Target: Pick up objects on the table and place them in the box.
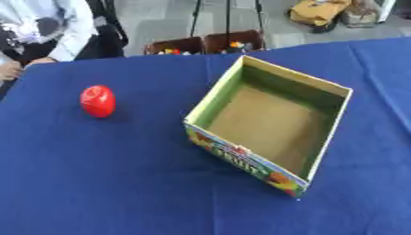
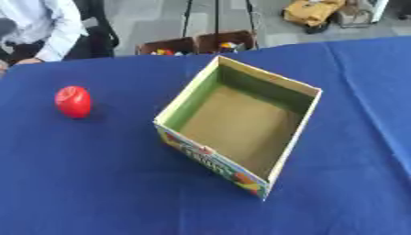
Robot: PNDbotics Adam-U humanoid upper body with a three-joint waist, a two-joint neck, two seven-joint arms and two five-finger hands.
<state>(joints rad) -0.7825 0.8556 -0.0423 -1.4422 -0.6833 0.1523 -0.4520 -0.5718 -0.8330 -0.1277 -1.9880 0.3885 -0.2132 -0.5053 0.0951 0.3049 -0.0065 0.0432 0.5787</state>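
A red rounded object (image 1: 97,101), like a tomato or apple, lies on the blue tablecloth at the left. To its right stands an open cardboard box (image 1: 210,98) with green inner walls, a brown bottom and a printed fruit picture on its near side. Nothing lies inside the box. Neither of my hands shows in either view.
The blue cloth (image 1: 104,183) covers the whole table. Beyond the far edge stand two brown crates (image 1: 205,45) holding small coloured things. A person in a white sleeve (image 1: 68,27) sits at the far left corner, not touching the red object.
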